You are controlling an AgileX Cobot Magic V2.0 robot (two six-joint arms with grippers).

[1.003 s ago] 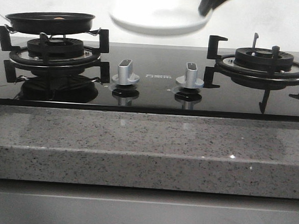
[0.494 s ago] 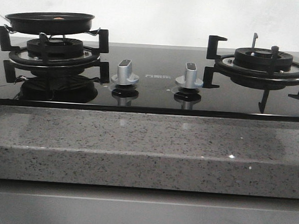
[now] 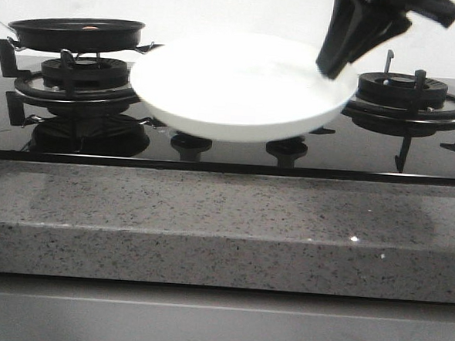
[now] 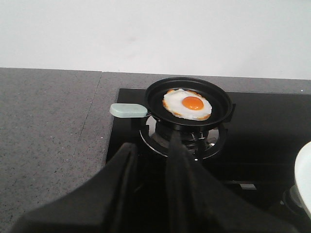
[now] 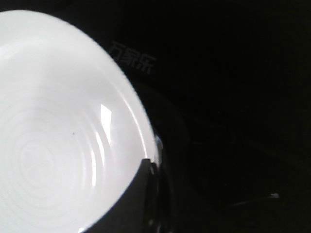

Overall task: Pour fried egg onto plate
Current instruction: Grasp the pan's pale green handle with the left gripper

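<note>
Right pincer (image 3: 332, 67) clamps the rim of the plate (image 3: 239, 102), held aloft above the hob, between the burners. Left pincer (image 4: 151, 160), slightly parted and empty, faces the fried egg (image 4: 187, 104) lying in the black pan (image 4: 155, 99). Egg: probably light, floppy, slippery; best tipped out by the pan's handle (image 4: 127, 110).

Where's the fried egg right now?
The fried egg lies in the black frying pan on the stove's left burner, seen in the left wrist view; the plate is held beside it, mid-stove.
</note>
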